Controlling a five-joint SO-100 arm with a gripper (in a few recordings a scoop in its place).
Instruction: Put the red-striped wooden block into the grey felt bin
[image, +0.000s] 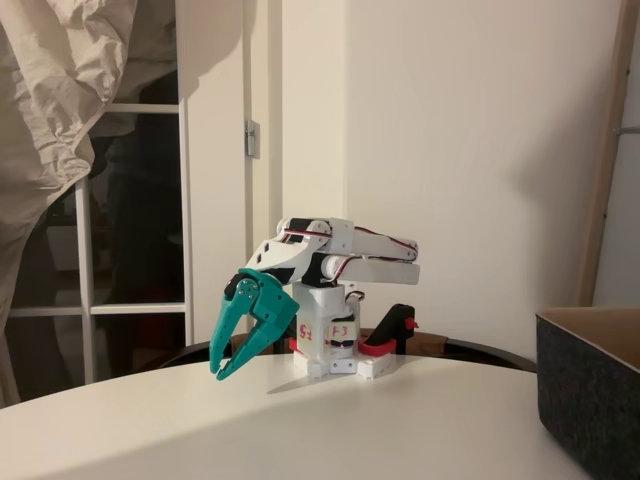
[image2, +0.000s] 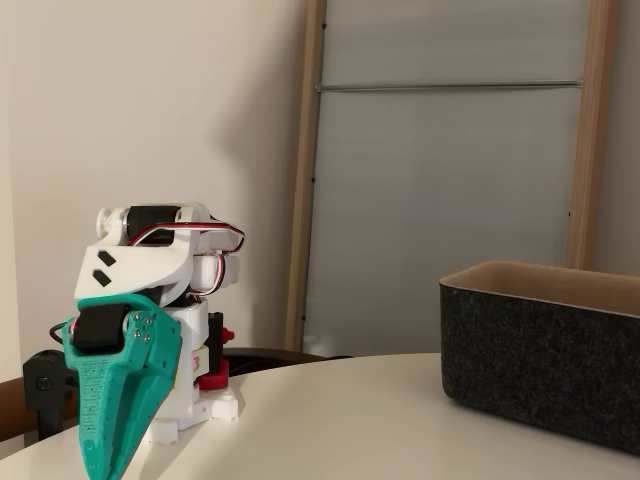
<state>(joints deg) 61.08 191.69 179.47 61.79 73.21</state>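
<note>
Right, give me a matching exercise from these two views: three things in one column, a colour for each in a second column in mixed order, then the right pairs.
Things:
1. gripper
2. grey felt bin
3. table

Colours:
A. white
B. teal
C. dark charcoal outside, tan inside

Pairs: 1-B, 2-C, 3-A
</note>
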